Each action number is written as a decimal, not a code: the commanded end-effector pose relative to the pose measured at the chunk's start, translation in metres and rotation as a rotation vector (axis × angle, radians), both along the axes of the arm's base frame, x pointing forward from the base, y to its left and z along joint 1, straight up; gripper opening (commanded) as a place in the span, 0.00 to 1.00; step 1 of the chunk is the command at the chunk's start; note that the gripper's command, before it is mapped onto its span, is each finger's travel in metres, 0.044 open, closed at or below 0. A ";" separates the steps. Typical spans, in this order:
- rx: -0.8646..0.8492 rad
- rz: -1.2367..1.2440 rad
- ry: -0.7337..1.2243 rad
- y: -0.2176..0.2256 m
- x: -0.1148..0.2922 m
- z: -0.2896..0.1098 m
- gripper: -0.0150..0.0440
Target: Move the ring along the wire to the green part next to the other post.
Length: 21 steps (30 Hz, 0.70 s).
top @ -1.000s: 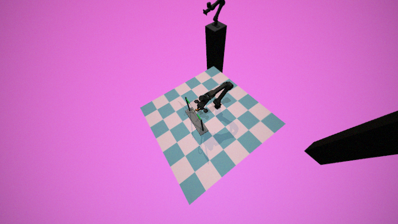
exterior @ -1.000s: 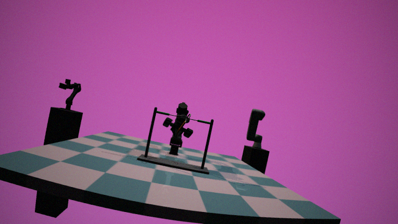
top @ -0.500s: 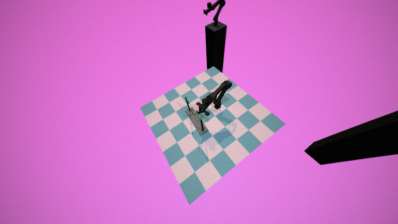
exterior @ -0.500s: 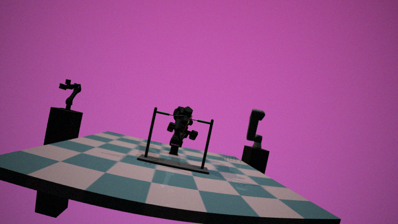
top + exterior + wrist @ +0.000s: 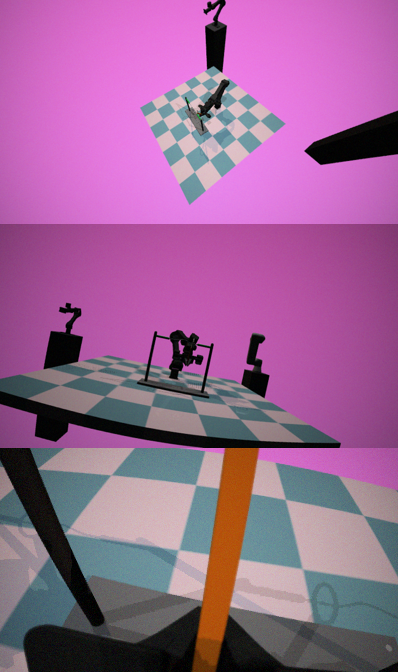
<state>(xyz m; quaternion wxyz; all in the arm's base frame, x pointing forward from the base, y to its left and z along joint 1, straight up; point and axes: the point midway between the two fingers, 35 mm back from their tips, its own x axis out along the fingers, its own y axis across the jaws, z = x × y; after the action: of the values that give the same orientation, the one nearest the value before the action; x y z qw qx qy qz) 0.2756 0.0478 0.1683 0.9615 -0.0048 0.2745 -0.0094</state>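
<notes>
My gripper is shut on the orange handle, which stands up between the fingers in the wrist view. The pale ring is at the thin grey wire, close to the inner end of the green part by the near post. The wire seems to pass through the ring; any contact is too small to tell. The other green part is by the far post. The ring is outside the wrist view.
The posts stand on a flat grey base. One dark post crosses the left of the wrist view. Other arms stand on tall black pedestals beyond the checkered table.
</notes>
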 end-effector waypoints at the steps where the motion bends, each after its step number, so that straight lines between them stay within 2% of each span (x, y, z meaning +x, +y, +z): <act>1: 0.021 -0.015 -0.003 0.008 0.001 -0.001 0.00; 21: 0.041 -0.020 -0.016 0.031 0.002 -0.001 0.00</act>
<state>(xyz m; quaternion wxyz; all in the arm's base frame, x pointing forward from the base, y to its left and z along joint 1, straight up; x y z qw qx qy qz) 0.2772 0.0745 0.1679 0.9634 0.0165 0.2672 -0.0121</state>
